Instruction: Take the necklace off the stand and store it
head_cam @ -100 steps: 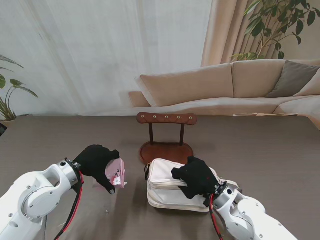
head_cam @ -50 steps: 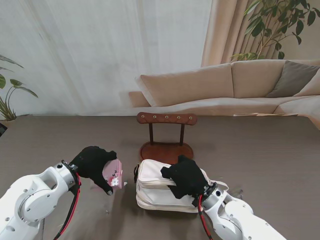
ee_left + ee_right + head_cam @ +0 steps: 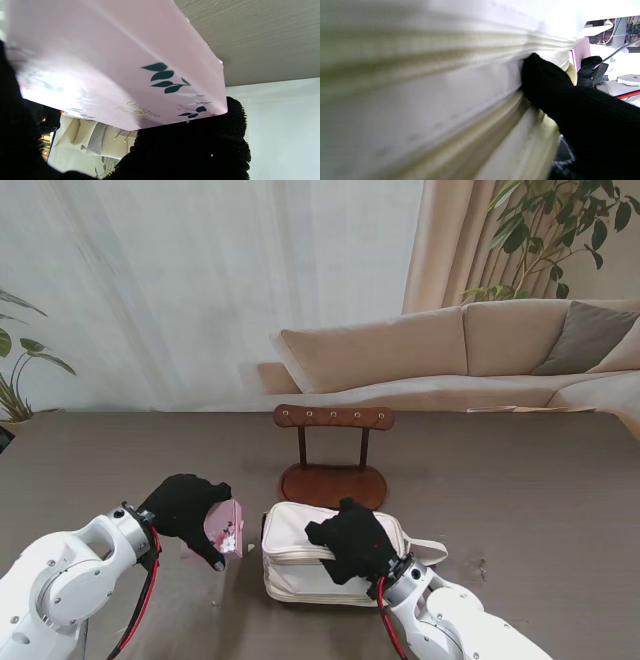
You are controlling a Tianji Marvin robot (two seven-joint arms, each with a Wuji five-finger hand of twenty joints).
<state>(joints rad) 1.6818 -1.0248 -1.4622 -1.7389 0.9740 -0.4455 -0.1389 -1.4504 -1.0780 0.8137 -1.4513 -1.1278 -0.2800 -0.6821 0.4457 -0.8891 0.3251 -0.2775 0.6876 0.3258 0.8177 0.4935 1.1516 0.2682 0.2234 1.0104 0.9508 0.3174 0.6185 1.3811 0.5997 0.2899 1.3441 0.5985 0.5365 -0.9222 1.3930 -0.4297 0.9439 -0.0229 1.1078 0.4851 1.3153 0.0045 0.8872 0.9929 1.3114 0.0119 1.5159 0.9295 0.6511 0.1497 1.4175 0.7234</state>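
Plainly, no necklace can be made out on the dark wooden T-shaped stand [image 3: 333, 455] at the centre of the stand view; its crossbar with 5 small pale studs is bare, and its oval base sits on the grey-brown table [image 3: 520, 480]. Whether the necklace lies inside the pink card is hidden. That pink cardboard packet with printed dark leaves and gold lettering [image 3: 226, 526] is clamped in the black-gloved left hand [image 3: 190, 508], lower left of centre, lifted off the table; in the left wrist view the packet [image 3: 120, 65] fills most of the frame, with gloved fingers [image 3: 220, 130] pressed along its edge. Just beside it, lower centre, the cream-white zippered fabric pouch [image 3: 300, 550] is held up off the table, its far edge close to the stand's base. The black-gloved right hand [image 3: 350, 542] holds the pouch, fingers curled down onto the fabric and gripping it; the right wrist view shows a gloved finger [image 3: 550, 82] pushed against the blurred pouch [image 3: 420, 100] seam.
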